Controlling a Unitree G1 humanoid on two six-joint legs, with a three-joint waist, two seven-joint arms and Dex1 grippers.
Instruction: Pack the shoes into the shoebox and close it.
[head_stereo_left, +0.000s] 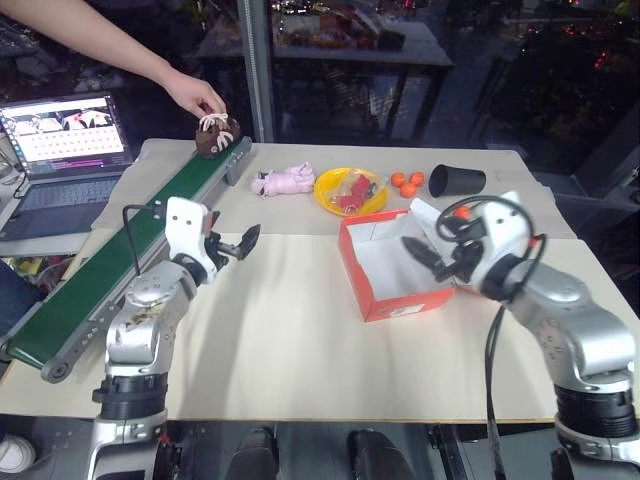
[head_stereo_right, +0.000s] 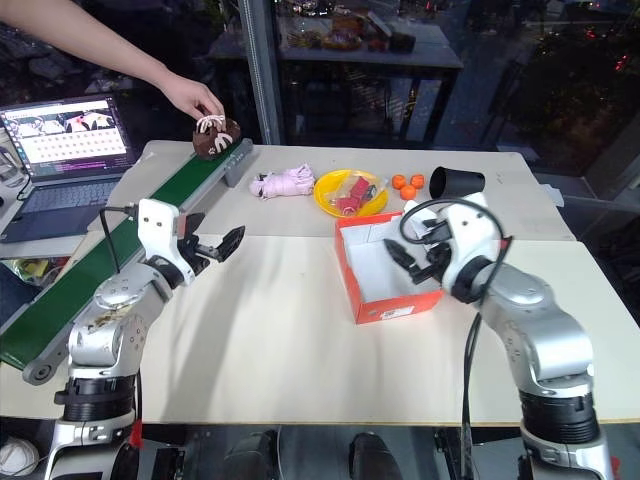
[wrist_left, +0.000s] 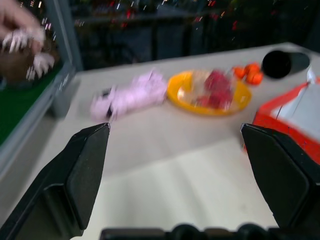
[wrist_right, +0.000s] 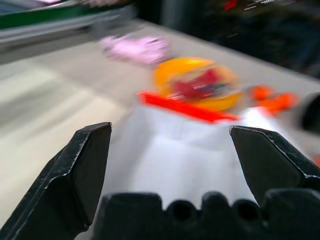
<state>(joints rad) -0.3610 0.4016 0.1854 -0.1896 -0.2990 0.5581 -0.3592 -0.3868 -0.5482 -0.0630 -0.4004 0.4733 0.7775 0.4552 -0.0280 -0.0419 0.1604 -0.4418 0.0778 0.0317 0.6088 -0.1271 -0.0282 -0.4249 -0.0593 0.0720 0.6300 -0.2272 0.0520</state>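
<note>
One dark brown shoe (head_stereo_left: 217, 135) with white laces sits at the far end of the green conveyor belt (head_stereo_left: 130, 250), with a person's hand (head_stereo_left: 197, 97) on it. The red-orange shoebox (head_stereo_left: 352, 262) stands open on the table to the right of centre, its white inside empty. My left gripper (head_stereo_left: 238, 243) hovers open above the table between belt and box, pointing forward. My right gripper (head_stereo_left: 420, 252) is open over the box's right side, pointing left across it. From the right wrist the box rim (wrist_right: 185, 107) lies just beyond the open fingers.
Behind the box lie a pink plush toy (head_stereo_left: 285, 181), a yellow plate (head_stereo_left: 328, 190) with red items, small orange fruits (head_stereo_left: 406, 183) and a black cup (head_stereo_left: 457, 180) on its side. A laptop (head_stereo_left: 65, 135) stands far left beside the belt.
</note>
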